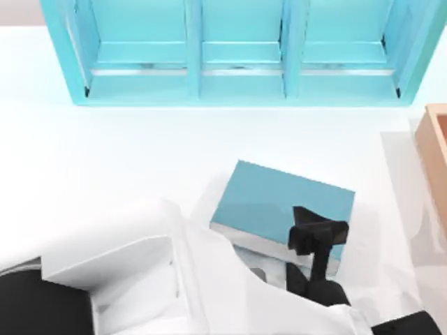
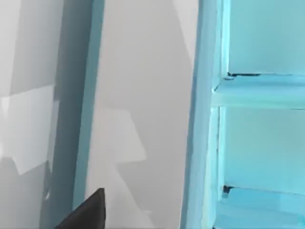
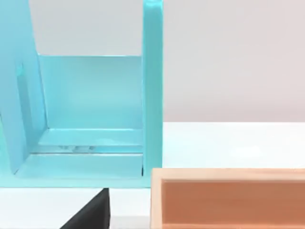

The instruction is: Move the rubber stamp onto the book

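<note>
The book [image 1: 279,202], a flat teal-blue hardcover with white page edges, lies on the white table just right of centre in the top view. My left gripper [image 1: 318,234] hangs black over the book's near right corner, and its arm runs back toward the near left of the table. The rubber stamp is hidden. My left arm [image 1: 133,279] is raised at the near left, a bulky white shape that overlaps the book's near left corner. A dark tip of the left gripper [image 2: 86,214] sticks into the left wrist view.
A big light-blue shelf unit [image 1: 237,56] with compartments spans the far side of the table and also appears as shelf unit [image 3: 90,95] in the right wrist view. An orange-brown box [image 1: 436,153] stands at the right edge, seen close as box [image 3: 228,198].
</note>
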You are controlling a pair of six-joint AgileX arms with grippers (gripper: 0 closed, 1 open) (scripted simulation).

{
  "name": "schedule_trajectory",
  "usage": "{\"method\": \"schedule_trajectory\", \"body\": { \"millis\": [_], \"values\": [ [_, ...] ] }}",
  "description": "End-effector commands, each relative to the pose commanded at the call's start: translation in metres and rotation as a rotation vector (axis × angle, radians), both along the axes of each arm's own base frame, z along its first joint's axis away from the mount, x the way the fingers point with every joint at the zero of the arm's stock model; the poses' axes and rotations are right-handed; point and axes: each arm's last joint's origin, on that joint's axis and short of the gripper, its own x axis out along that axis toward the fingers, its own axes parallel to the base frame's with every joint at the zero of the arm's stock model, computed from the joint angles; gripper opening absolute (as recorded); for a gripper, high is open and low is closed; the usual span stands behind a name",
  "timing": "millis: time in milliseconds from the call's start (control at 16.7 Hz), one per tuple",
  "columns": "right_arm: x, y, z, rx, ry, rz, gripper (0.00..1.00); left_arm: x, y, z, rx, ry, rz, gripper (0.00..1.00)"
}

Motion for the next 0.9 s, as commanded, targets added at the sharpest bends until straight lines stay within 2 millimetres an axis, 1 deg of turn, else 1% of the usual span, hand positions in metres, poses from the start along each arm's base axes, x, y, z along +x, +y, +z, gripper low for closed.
{"method": "schedule_trajectory", "body": {
  "millis": [180, 360, 480, 660, 900],
  "values": [
    [0.0, 0.0, 0.0, 0.0, 0.0, 0.0, 1.0, -0.03, 0.004, 0.003, 0.022, 0.001, 0.003, 1.0],
    [0.0, 0.0, 0.0, 0.0, 0.0, 0.0, 1.0, -0.055, 0.009, 0.013, 0.026, -0.014, 0.003, 1.0],
    [0.0, 0.0, 0.0, 0.0, 0.0, 0.0, 1.0, -0.068, 0.012, 0.021, 0.014, -0.028, 0.0, 1.0],
    [0.0, 0.0, 0.0, 0.0, 0.0, 0.0, 1.0, -0.081, 0.014, 0.03, -0.005, -0.044, -0.005, 1.0],
    [0.0, 0.0, 0.0, 0.0, 0.0, 0.0, 1.0, -0.083, 0.014, 0.032, -0.009, -0.048, -0.007, 1.0]
  ]
}}
